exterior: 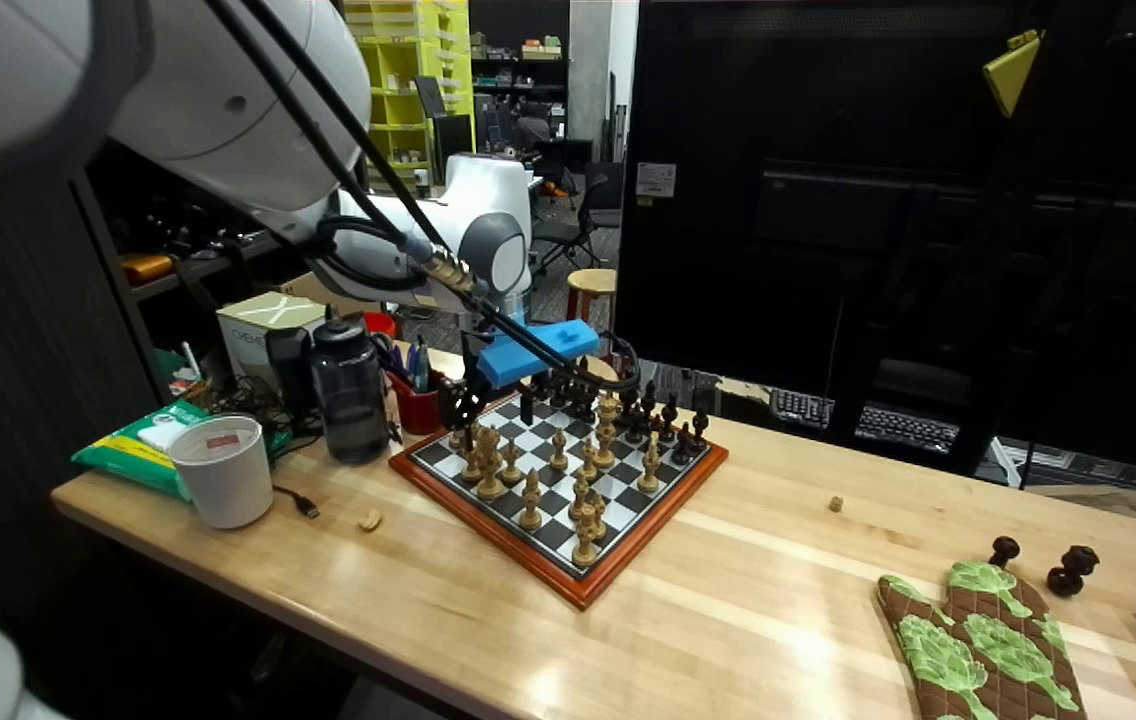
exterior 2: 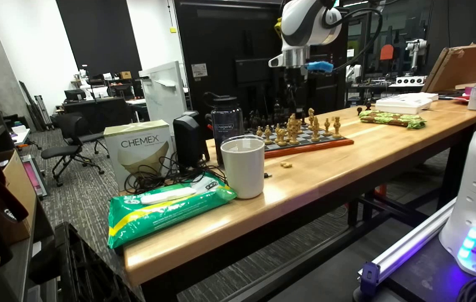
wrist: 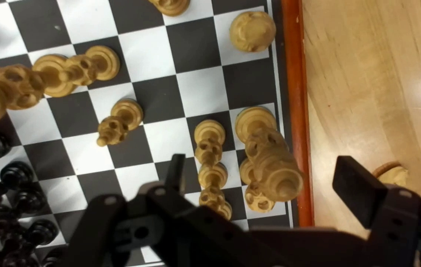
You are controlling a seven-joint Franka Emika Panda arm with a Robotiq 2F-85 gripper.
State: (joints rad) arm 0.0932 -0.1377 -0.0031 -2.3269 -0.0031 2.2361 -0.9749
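Observation:
My gripper (wrist: 268,180) is open above the near edge of a chessboard (wrist: 299,141), its jaws spread wide and nothing gripped. Between the fingers in the wrist view, below them, stands a tall tan piece (wrist: 269,159). A shorter tan piece (wrist: 258,198) is partly hidden behind it. Two more tan pieces (wrist: 209,144) rise near the left finger (wrist: 176,172). In both exterior views the gripper (exterior: 496,420) hangs over the board's corner by the tan pieces (exterior 2: 292,130). Dark pieces (exterior: 670,415) crowd the opposite side. Whether a finger touches any piece cannot be told.
A small tan piece (exterior: 369,520) lies on the table in front of the board. A black bottle (exterior: 353,400), red pen cup (exterior: 418,405), white cup (exterior: 228,480) and green wipes pack (exterior 2: 166,214) stand beside it. An oven mitt (exterior: 988,640) and dark pieces (exterior: 1073,570) lie farther along.

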